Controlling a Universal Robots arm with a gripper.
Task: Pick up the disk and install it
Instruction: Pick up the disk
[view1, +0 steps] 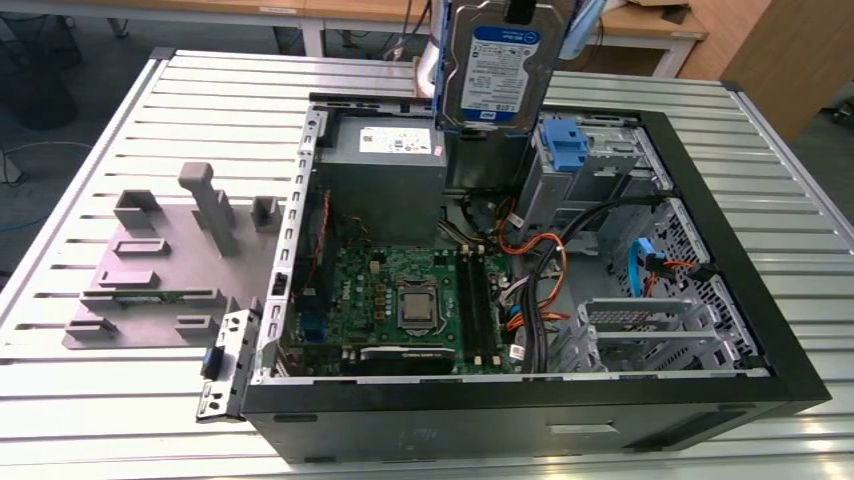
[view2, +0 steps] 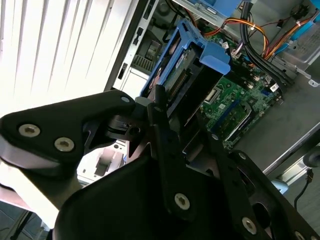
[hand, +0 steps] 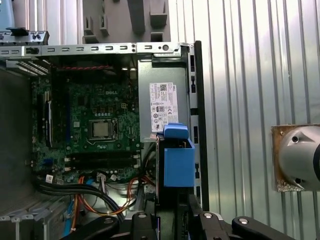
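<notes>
Now the gripper (view2: 182, 120) is clamped tight on the disk (view1: 497, 65) and holds it up on end, high over the open computer case (view1: 787, 370). It hangs well clear of the blue bracket (view1: 567, 150), off to its left, and upright, likely so it can slide down straight. The disk's label (view1: 501, 50) is white and blue, with print too small to tell, and the grey box (view1: 380, 175) below it has a white sticker (view1: 396, 141).

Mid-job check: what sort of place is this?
Likely a robotics lab bench: an opened computer case lies on a slatted metal table, with a grey parts fixture beside it and wooden desks behind.
</notes>
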